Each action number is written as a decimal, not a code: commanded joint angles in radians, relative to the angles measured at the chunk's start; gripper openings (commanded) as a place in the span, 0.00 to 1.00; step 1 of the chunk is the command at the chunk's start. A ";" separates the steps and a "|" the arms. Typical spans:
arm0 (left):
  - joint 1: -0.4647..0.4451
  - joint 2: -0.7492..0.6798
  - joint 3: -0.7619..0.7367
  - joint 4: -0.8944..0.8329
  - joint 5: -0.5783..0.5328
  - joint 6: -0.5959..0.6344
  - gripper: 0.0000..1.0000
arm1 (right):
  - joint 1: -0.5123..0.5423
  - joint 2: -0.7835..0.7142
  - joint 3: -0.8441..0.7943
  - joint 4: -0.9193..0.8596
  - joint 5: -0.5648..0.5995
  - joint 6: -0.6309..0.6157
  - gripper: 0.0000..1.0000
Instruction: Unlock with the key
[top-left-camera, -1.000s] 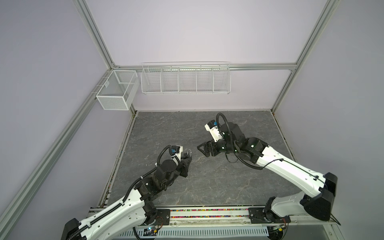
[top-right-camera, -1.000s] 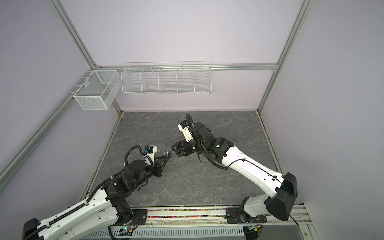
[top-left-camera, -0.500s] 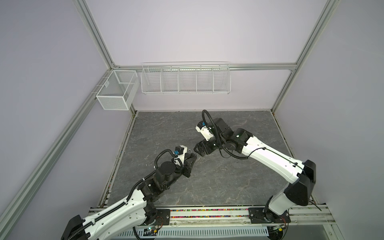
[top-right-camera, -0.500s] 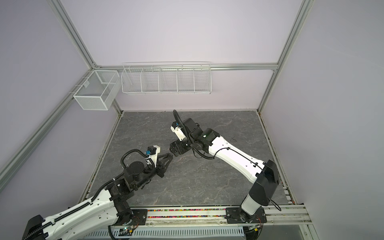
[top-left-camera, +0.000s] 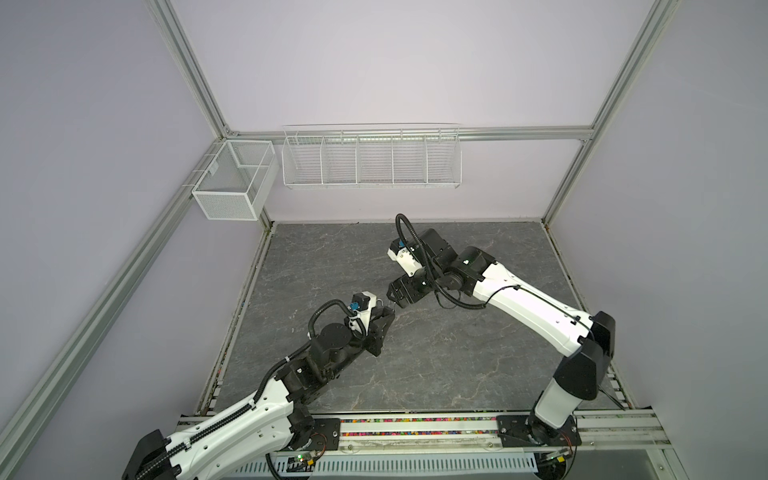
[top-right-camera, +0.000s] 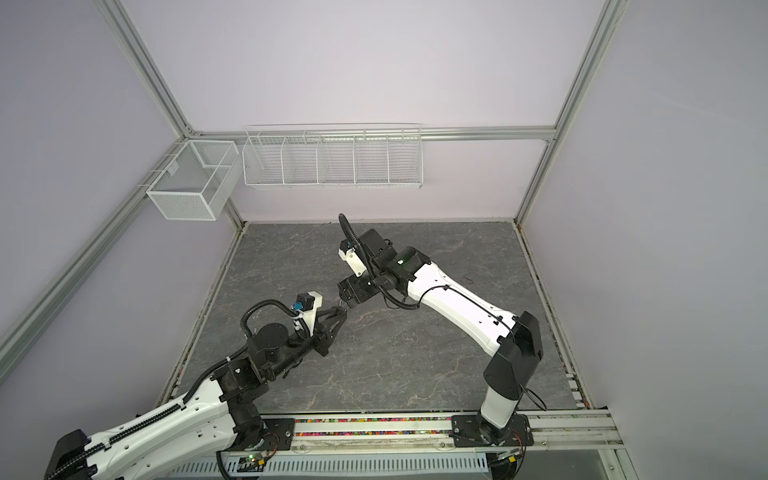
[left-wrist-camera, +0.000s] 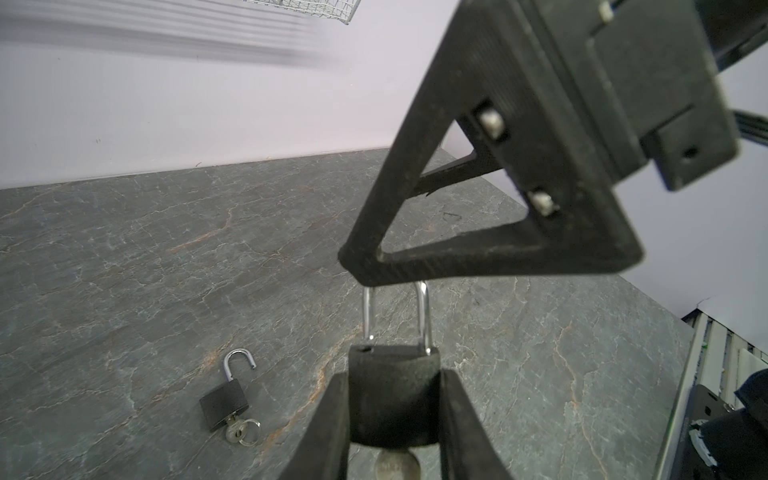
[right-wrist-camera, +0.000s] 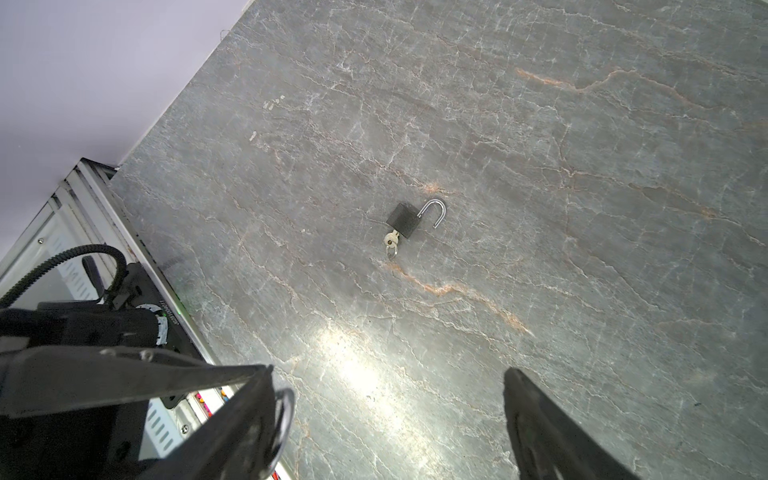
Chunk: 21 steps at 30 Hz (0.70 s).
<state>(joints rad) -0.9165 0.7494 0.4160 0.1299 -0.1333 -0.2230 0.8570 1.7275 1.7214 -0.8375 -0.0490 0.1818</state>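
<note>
Near the middle of the grey table (top-left-camera: 457, 365), in both top views, the left gripper (top-left-camera: 384, 322) and the right gripper (top-left-camera: 394, 296) meet tip to tip above the surface. What sits between them is too small to tell there.

In the left wrist view, the left gripper's jaws are closed narrow on the black body of a padlock (left-wrist-camera: 392, 395), one finger on each side. Its shackle (left-wrist-camera: 424, 316) points away from the wrist, and the key (left-wrist-camera: 397, 463) sticks out of the body's other end, between the two fingers. One finger of the right gripper crosses the top of the shackle and hides its bend. The shackle's shorter leg ends just above the body. A second padlock (left-wrist-camera: 226, 405) lies flat on the table, well apart from both grippers, with its shackle swung open and a second key (left-wrist-camera: 237, 433) in it.

In the right wrist view, the right gripper's jaws stand wide apart. The held padlock's shackle lies just beside the inner face of one finger, and the other finger is well apart from it. The second padlock lies on the table beyond the fingertips.
</note>
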 joint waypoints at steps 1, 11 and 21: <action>-0.004 -0.017 -0.006 0.031 -0.006 0.028 0.00 | -0.013 0.016 0.031 -0.038 -0.004 -0.037 0.87; -0.002 -0.040 -0.016 0.037 -0.019 0.030 0.00 | -0.032 0.034 0.039 -0.054 -0.058 -0.061 0.88; -0.002 -0.040 -0.017 0.040 -0.036 0.035 0.00 | -0.061 -0.005 -0.018 -0.029 -0.110 -0.061 0.88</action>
<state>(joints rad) -0.9169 0.7193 0.4034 0.1295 -0.1421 -0.2047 0.8032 1.7512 1.7348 -0.8654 -0.1230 0.1486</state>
